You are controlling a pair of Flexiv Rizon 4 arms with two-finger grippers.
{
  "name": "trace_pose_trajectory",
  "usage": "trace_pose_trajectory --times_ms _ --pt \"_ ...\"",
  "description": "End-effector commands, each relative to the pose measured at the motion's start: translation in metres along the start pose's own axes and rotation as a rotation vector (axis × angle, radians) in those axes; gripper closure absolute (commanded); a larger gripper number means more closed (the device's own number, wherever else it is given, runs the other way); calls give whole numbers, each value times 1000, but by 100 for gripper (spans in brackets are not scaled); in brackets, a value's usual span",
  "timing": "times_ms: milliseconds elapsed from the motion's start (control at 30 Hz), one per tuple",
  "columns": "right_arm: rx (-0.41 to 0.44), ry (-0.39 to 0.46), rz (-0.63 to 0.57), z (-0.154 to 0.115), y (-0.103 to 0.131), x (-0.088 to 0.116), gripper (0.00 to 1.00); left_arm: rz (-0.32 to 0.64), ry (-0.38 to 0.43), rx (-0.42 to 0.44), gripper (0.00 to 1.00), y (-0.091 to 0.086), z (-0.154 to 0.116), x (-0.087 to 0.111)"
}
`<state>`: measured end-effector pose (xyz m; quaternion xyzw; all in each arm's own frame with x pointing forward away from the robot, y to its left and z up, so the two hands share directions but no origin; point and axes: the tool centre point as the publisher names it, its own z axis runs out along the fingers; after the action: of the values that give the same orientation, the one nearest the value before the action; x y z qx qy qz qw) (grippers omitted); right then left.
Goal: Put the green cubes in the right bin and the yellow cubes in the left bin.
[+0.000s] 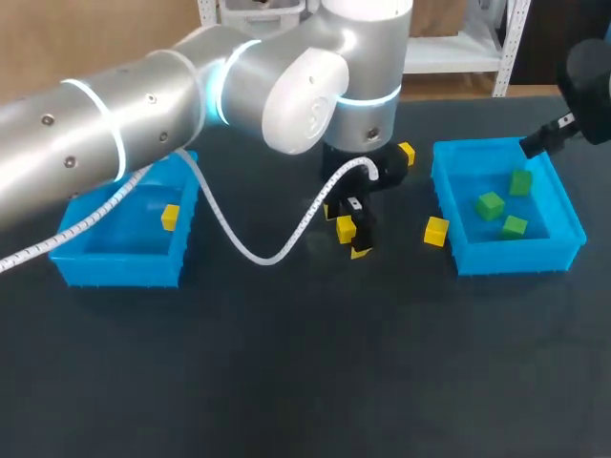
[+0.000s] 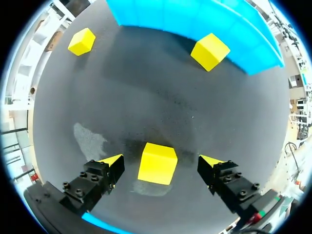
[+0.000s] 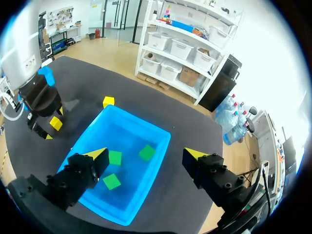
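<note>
A yellow cube (image 2: 157, 163) lies on the dark table between the fingers of my left gripper (image 2: 161, 163), which is open with a gap on each side. The head view shows this gripper (image 1: 349, 229) mid-table, around that cube (image 1: 345, 228). Two more yellow cubes (image 1: 436, 231) (image 1: 407, 153) lie loose near the right bin (image 1: 449, 205). One yellow cube (image 1: 170, 218) sits in the left bin (image 1: 119, 267). Three green cubes (image 3: 115, 157) (image 3: 146, 152) (image 3: 111, 181) rest in the right bin (image 3: 156, 131). My right gripper (image 3: 146, 156) hangs open and empty high above that bin.
A white cable (image 1: 258, 253) loops from my left arm (image 1: 143, 114) through the air to its gripper end. My right arm (image 1: 584, 72) enters at the far right corner. The table's front half is bare dark mat (image 1: 305, 382).
</note>
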<state>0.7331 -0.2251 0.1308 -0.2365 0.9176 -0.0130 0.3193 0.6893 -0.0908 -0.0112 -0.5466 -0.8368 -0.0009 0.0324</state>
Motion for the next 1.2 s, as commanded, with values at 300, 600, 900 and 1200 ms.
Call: trace_pose_trajectory --times_ms 300,600,900,1200 --pt "8 -9 2 0 1 2 0 -49 -14 -10 100 7 -2 3" --pt "8 -9 2 0 1 2 0 -232 -166 -46 100 52 -50 24" --pt "8 -9 2 0 1 2 0 -565 -296 -121 100 128 -106 111" --pt "8 -9 2 0 1 2 0 -834 -326 -134 100 157 -114 213"
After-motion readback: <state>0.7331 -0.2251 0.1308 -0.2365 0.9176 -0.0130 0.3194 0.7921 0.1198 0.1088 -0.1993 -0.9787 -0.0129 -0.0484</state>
